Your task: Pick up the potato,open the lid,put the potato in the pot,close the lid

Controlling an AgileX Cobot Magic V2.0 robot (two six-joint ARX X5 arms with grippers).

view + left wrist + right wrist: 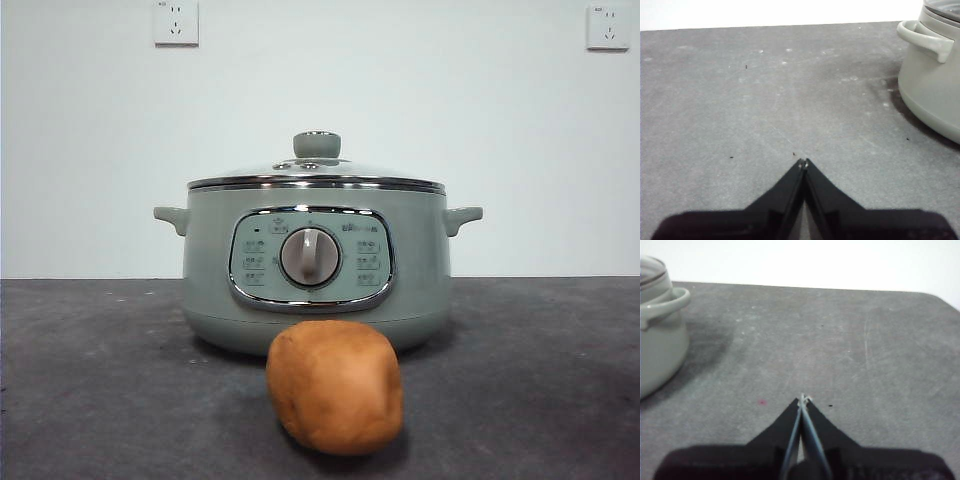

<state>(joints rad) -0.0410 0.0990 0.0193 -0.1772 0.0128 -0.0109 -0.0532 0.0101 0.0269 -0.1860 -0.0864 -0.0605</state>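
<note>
On my front view the potato (335,387) sits on the dark grey bench (90,380), just in front of the pot (316,270) and below its control panel (310,258) and grey dial (309,256). The lid (316,172) is seated on the pot, its green knob (316,144) upright. Two wall sockets (176,22) show behind. I see the left end effector (803,162) with its jaws pressed together, empty, over bare bench, well apart from the pot's side handle (925,40). My right end effector (803,399) is likewise closed on nothing, the pot off to one side.
</note>
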